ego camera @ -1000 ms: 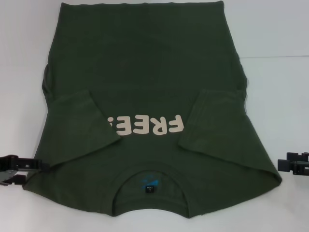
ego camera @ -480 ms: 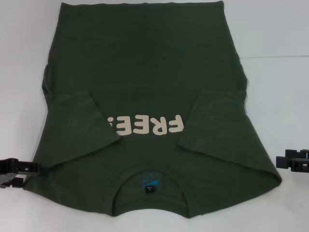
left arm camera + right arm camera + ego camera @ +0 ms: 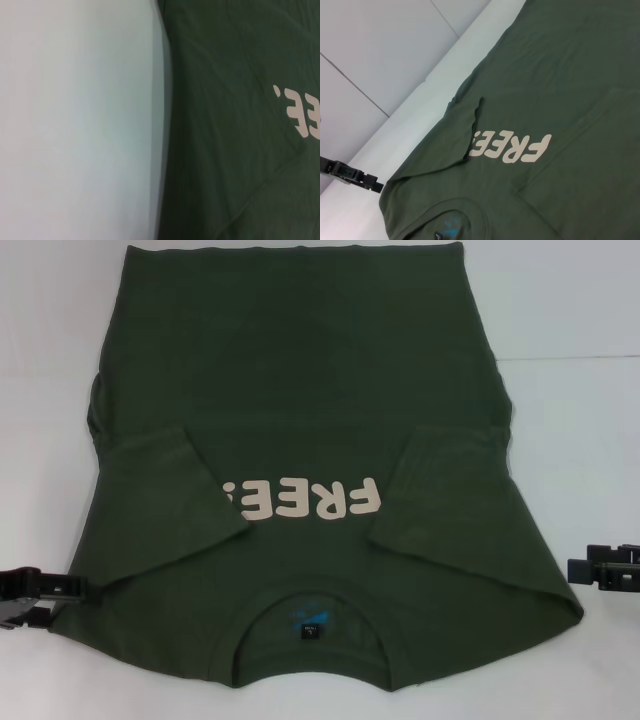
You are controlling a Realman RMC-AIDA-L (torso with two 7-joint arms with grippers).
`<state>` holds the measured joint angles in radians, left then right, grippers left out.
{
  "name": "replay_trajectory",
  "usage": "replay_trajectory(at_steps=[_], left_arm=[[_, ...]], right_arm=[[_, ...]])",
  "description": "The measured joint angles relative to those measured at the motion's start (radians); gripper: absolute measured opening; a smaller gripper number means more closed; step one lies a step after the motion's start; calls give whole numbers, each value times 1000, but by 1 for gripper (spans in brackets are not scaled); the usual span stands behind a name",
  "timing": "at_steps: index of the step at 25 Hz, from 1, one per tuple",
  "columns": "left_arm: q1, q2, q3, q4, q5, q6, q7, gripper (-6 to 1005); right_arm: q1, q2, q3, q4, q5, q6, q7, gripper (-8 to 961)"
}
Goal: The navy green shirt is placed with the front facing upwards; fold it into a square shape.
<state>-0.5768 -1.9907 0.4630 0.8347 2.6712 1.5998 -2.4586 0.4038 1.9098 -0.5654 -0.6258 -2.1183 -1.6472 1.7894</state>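
One table [image 3: 590, 330], white, fills the scene; a thin seam line runs across its right side. One shirt [image 3: 300, 390], dark olive green, lies flat on it, front up, taking most of the middle. Collar end is near, hem is far and lies just inside the far edge of the head view. Two short sleeves, both folded inward over the chest: left sleeve [image 3: 170, 495] and right sleeve [image 3: 440, 490], each lying diagonally toward the lettering. One line of cream lettering [image 3: 305, 502] on the chest reads "FREE!", upside down from the head view; the left sleeve covers part of the exclamation mark. One ribbed round collar [image 3: 315, 625] at the near edge, with one small black label [image 3: 310, 620] inside, beside a blue print; the print on the label is too small to read.

Two grippers, the left low and the right higher, at the near shoulder corners. Left gripper [image 3: 78, 586] sits at the near left corner, tip touching or just over the shirt edge; its claw stands wide open. Right gripper [image 3: 578, 572] sits just beside the near right corner, apart from the cloth over bare table; cannot tell from any view how wide its claw stands. Right wrist view shows the left gripper farther off at the shirt's corner.
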Motion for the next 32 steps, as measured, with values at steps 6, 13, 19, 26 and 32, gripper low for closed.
replay_trajectory(at_steps=[6,13,19,26,32], left_arm=[[-4,2,0,-9,0,-2,5,949],[-12,3,3,-35,0,-2,7,950],[-20,3,11,-38,-4,3,8,949],[-25,13,11,-27,9,2,8,949],[-26,14,13,-22,51,-3,10,949]], right_arm=[[3,-1,-1,0,0,0,0,869],[3,-2,-1,0,0,0,-1,869],[3,-2,-2,0,0,2,-2,868],[4,-2,-2,1,-7,9,-2,865],[6,0,-2,2,-11,11,-2,861]])
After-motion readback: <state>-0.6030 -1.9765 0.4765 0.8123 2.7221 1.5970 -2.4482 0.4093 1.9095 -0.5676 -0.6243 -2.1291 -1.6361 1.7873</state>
